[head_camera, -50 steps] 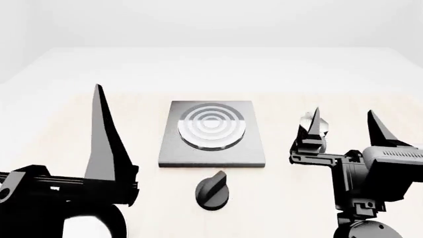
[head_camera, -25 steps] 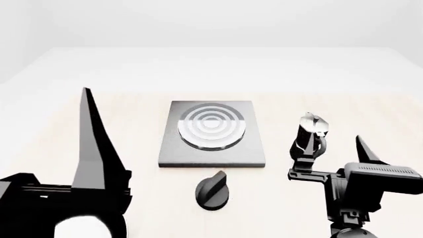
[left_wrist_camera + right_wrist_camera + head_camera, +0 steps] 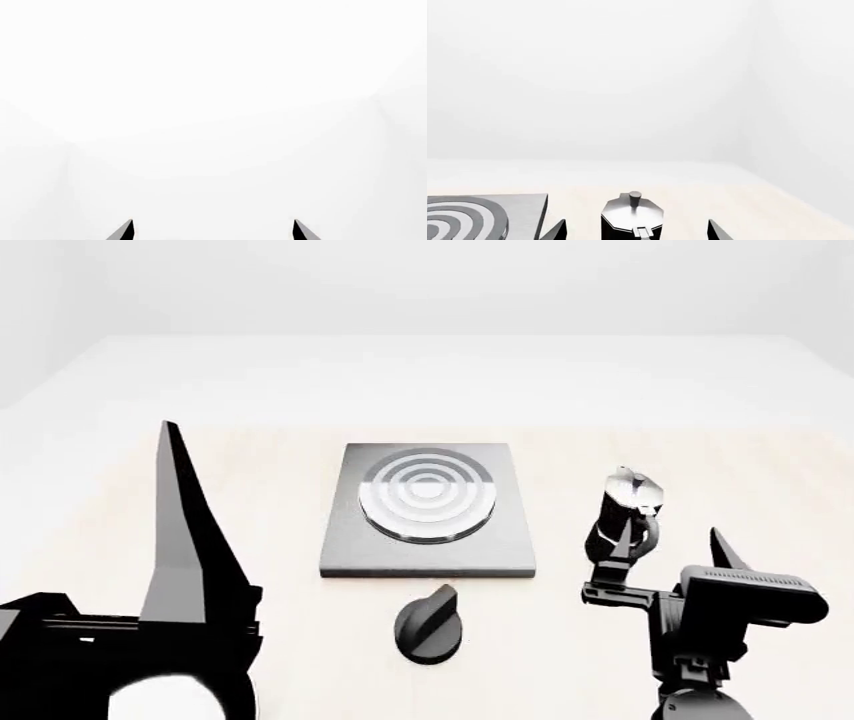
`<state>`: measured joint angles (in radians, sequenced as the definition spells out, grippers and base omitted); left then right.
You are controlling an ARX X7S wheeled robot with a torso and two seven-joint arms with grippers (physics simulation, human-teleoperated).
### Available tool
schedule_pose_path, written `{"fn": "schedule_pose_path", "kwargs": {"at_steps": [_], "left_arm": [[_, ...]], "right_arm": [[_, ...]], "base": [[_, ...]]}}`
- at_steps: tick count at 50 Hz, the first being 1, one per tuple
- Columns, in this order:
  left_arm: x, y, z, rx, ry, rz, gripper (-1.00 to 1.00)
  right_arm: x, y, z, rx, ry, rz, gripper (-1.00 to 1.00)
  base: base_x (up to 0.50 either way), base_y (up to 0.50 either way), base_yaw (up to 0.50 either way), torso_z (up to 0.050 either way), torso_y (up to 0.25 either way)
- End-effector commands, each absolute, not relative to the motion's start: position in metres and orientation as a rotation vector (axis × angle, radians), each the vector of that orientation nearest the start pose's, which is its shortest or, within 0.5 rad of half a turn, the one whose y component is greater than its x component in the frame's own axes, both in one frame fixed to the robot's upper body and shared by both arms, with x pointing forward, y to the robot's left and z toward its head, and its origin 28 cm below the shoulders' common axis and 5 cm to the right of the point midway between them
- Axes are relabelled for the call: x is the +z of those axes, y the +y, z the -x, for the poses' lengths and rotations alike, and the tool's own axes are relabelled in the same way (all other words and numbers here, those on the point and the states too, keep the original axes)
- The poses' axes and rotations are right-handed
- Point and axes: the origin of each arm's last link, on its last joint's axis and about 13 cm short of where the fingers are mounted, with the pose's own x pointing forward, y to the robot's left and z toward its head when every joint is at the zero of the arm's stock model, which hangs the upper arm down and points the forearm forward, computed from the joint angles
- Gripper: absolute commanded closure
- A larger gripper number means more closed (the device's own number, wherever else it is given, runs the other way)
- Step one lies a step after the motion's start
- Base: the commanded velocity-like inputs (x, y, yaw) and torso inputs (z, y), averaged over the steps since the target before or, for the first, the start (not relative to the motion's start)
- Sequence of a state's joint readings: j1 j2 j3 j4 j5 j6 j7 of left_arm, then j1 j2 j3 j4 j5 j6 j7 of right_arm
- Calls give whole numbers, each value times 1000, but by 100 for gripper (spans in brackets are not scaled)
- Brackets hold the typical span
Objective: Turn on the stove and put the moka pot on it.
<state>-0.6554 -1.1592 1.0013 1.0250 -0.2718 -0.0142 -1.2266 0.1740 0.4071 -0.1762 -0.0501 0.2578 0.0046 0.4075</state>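
The stove (image 3: 427, 540) is a flat dark-grey plate with burner rings at the table's middle, and its black knob (image 3: 427, 625) lies just in front of it. The moka pot (image 3: 630, 502), black with a silver top, stands upright to the stove's right. My right gripper (image 3: 667, 538) is open and empty, just short of the pot on my side. In the right wrist view the pot (image 3: 630, 212) shows between and beyond the open gripper's (image 3: 636, 229) tips, with the stove (image 3: 527, 215) beside it. My left gripper (image 3: 180, 510) is raised at the near left, open and empty (image 3: 213, 229).
The pale wooden table (image 3: 267, 480) ends at a far edge against a white floor and walls. The left wrist view shows only white background.
My right gripper has moved down, closer to the moka pot. My left gripper has shifted slightly left. The pot, stove and knob have not moved.
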Motion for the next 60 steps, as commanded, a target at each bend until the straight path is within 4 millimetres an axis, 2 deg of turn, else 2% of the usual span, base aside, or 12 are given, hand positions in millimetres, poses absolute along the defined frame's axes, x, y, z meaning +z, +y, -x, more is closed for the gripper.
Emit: {"fn": "schedule_pose_path", "kwargs": {"at_steps": [1, 17, 34, 37, 39, 40, 42, 57, 58, 60], "left_arm": [[212, 221, -141, -16, -863, -157, -100], [209, 221, -143, -19, -856, -155, -100], [209, 220, -143, -22, -848, -145, -100], [209, 220, -142, -21, -848, -140, -100], [210, 220, -142, -21, -849, -138, -100], [209, 220, -143, -23, -847, -140, -100], [209, 220, -143, -23, -848, -138, -100], [208, 220, -143, -26, -846, -136, -100], [208, 220, -143, -26, -845, -135, -100], [208, 220, -144, -26, -845, -134, -100]], "right_arm": [[60, -160, -255, -255, -153, 128, -100], [34, -163, -259, -270, -88, 137, -100], [24, -165, -266, -287, -65, 171, -100], [15, -165, -267, -293, -70, 202, -100], [22, -166, -269, -295, -70, 200, -100], [14, -166, -269, -295, -73, 200, -100], [22, -167, -272, -302, -71, 213, -100], [20, -168, -281, -298, -73, 205, -100], [13, -168, -281, -297, -73, 204, -100], [18, -167, -281, -294, -68, 205, -100]], "base": [[0, 0, 0, 0, 0], [0, 0, 0, 0, 0], [0, 0, 0, 0, 0], [0, 0, 0, 0, 0], [0, 0, 0, 0, 0], [0, 0, 0, 0, 0], [0, 0, 0, 0, 0], [0, 0, 0, 0, 0], [0, 0, 0, 0, 0], [0, 0, 0, 0, 0]]}}
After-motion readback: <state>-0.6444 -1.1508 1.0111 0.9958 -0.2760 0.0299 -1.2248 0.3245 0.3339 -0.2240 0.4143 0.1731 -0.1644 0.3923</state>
